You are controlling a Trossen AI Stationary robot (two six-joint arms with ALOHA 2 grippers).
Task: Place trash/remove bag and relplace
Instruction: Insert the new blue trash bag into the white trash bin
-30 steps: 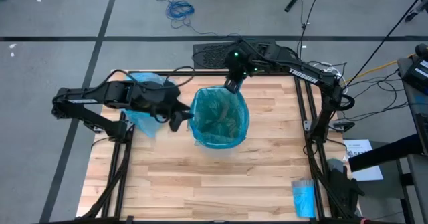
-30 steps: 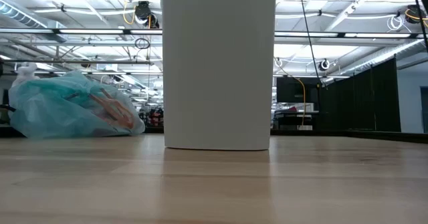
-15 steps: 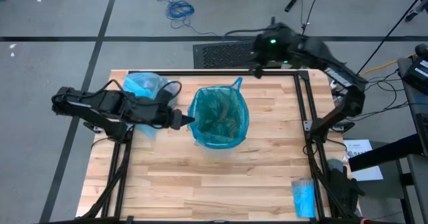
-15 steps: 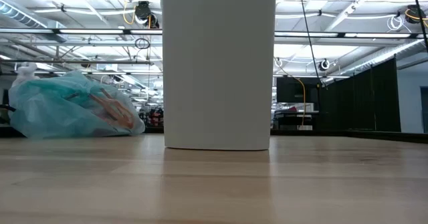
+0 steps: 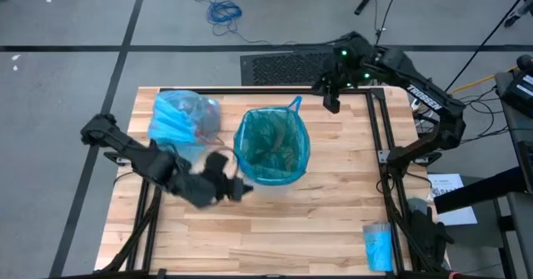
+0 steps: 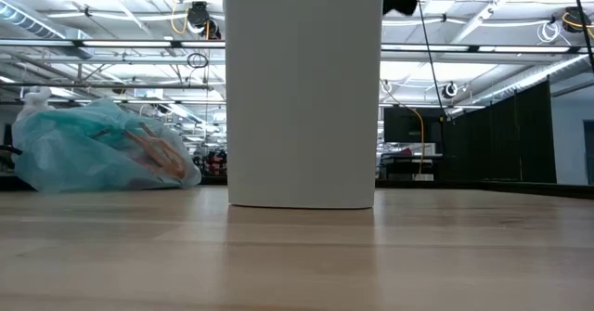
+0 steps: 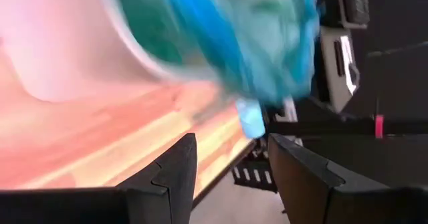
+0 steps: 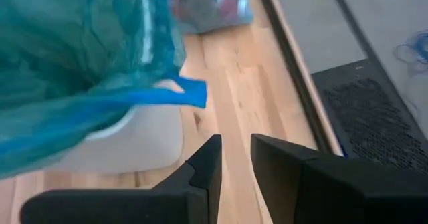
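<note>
Your white bin (image 5: 271, 175) stands near the middle of the wooden table (image 5: 275, 229), lined with a darker teal-green bag (image 5: 272, 146) whose blue rim folds over the bin's edge and ends in a loose blue tie flap (image 5: 294, 105) at the far side. The bag (image 5: 179, 119), the light sky-blue one, lies filled and bunched on the table at the far left corner, well apart from the bin; in the low view it rests on the tabletop with red and brownish trash (image 6: 153, 153) showing through the plastic. Your left gripper (image 5: 241, 191) moves high above the table beside the bin's near-left side, motion-blurred, jaws spread with nothing between them. Your right gripper (image 5: 331, 104) hangs above the table's far edge, just beyond the tie flap, jaws slightly parted and empty. A small bright-blue roll (image 5: 377, 246) lies at the near right corner.
</note>
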